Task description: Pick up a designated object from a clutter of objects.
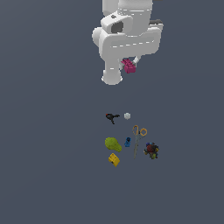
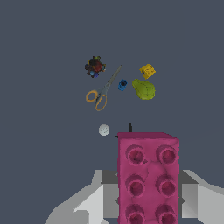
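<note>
The magenta-pink studded brick [image 1: 128, 66] hangs high above the floor, held under the white arm. In the wrist view the brick [image 2: 148, 177] fills the near field between the grey fingers [image 2: 96, 203], studs facing the camera. My gripper [image 1: 129, 64] is shut on it; in the wrist view its fingers show on both sides of the brick. The clutter lies far below: yellow brick [image 1: 114, 159], green pear shape [image 1: 112, 144], blue piece [image 1: 127, 141], orange-handled scissors [image 1: 138, 138], black clamp [image 1: 112, 117], white ball [image 1: 127, 116], dark multicoloured cluster [image 1: 152, 150].
In the wrist view the clutter shows as the cluster [image 2: 95, 66], scissors [image 2: 103, 91], blue piece [image 2: 122, 85], pear shape [image 2: 144, 89], yellow brick [image 2: 148, 70] and white ball [image 2: 103, 130]; the clamp [image 2: 130, 127] is mostly hidden behind the brick. The floor is plain dark grey.
</note>
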Controlling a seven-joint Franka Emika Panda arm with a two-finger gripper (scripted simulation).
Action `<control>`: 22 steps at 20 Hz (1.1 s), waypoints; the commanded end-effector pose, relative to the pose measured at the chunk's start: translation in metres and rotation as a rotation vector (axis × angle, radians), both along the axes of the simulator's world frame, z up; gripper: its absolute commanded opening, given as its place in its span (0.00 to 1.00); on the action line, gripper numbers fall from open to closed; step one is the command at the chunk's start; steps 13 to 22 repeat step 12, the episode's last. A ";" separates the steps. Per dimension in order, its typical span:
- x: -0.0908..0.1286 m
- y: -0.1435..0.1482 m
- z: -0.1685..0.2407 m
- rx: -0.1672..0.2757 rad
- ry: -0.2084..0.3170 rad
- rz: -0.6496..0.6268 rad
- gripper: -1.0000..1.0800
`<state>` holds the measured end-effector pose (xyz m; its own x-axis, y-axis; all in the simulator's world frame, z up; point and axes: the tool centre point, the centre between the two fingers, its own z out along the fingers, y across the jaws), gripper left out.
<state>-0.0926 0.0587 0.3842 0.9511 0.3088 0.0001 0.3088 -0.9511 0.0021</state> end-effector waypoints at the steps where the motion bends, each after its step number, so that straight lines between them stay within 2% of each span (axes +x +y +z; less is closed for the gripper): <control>1: -0.007 0.006 0.013 0.000 0.001 0.000 0.00; 8: -0.016 0.015 0.030 0.001 0.001 0.000 0.00; 22: -0.016 0.015 0.031 0.002 0.001 -0.001 0.00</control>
